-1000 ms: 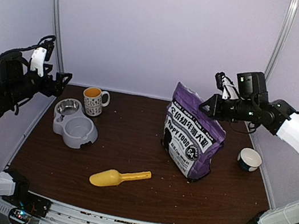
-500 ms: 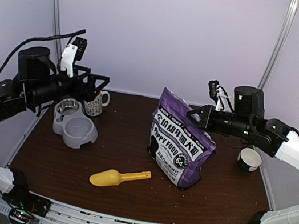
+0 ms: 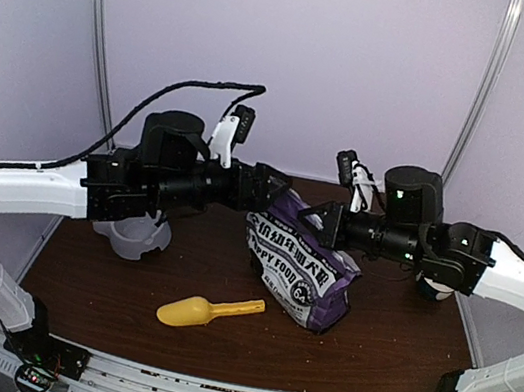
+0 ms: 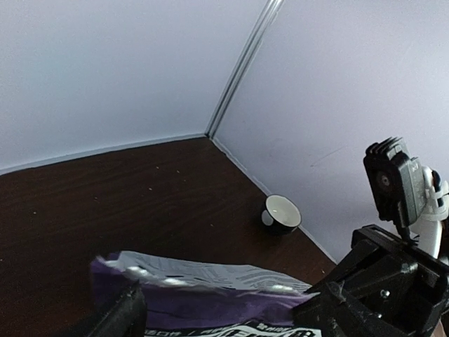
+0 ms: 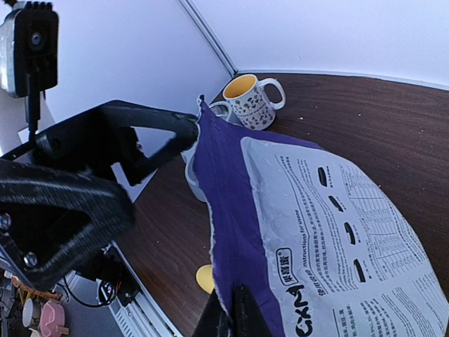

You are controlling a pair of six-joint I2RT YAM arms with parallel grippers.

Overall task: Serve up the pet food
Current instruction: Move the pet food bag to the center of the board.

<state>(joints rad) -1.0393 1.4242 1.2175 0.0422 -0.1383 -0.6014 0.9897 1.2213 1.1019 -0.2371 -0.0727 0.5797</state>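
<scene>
The pet food itself is hidden inside the purple-and-white bag, which leans left in the middle of the table. My right gripper is shut on the bag's upper edge; the right wrist view shows the fingertips pinching the purple foil. My left gripper is open at the bag's top left corner. In the left wrist view the bag's top edge lies between the spread fingers, with no visible grip. A yellow scoop lies on the table in front of the bag.
The grey double bowl sits at the left, mostly hidden under my left arm. A patterned mug stands behind it. A small dark cup with a white inside stands near the right wall. Crumbs dot the brown tabletop.
My left arm has swung right from above the bowl to the bag's top, jaws still open. The right gripper has carried the bag left and tipped it lower.
</scene>
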